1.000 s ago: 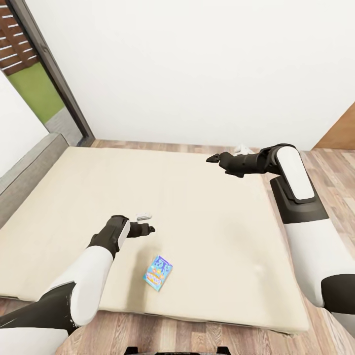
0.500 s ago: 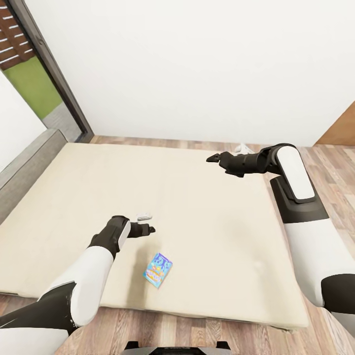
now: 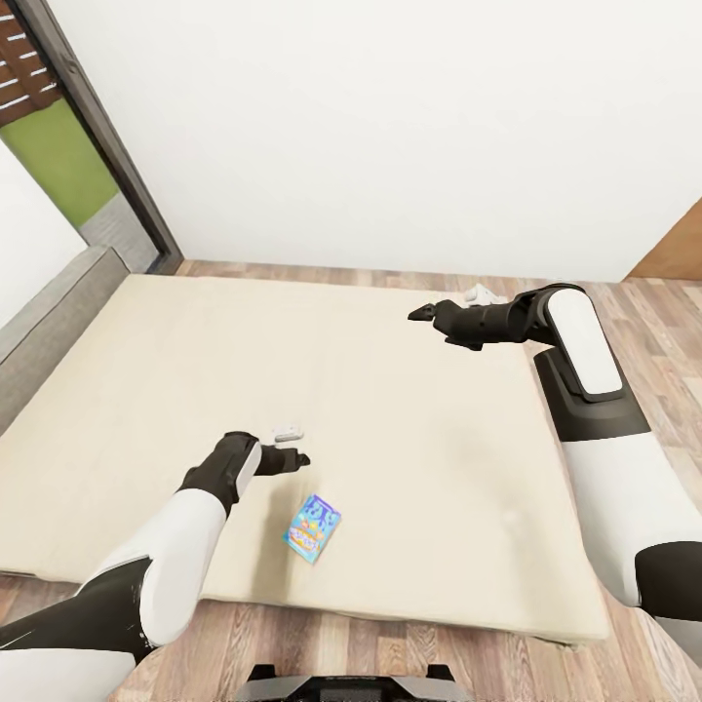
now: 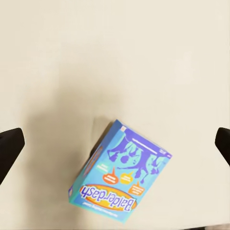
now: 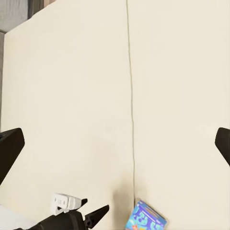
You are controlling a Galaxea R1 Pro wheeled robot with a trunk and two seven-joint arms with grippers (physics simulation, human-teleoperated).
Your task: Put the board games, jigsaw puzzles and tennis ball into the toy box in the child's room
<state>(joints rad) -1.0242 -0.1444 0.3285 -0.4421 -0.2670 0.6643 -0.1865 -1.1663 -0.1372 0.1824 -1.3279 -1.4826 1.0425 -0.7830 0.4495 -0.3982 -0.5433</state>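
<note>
A blue board game box (image 3: 312,527) lies flat on the cream bed (image 3: 419,458), near its front edge. My left gripper (image 3: 295,456) hovers open just above and to the left of the box. In the left wrist view the box (image 4: 120,175) sits between and a little beyond the gripper's (image 4: 115,143) spread fingertips (image 4: 9,148), untouched. My right gripper (image 3: 419,314) is held out over the far right part of the bed, open and empty. The right wrist view, taken between its own gripper's (image 5: 115,143) parted fingertips (image 5: 9,146), looks down the mattress to the box (image 5: 146,218) and the left arm.
A grey bed frame (image 3: 49,322) runs along the left side. A dark-framed doorway (image 3: 97,127) opens at the back left, and a white wall stands behind the bed. Wooden floor (image 3: 390,653) borders the bed's front and right; a wooden panel (image 3: 678,253) is at far right.
The whole head view has shifted, so the bed's front edge sits higher with more floor showing. My left gripper has dipped slightly toward the box. The right arm holds its pose.
</note>
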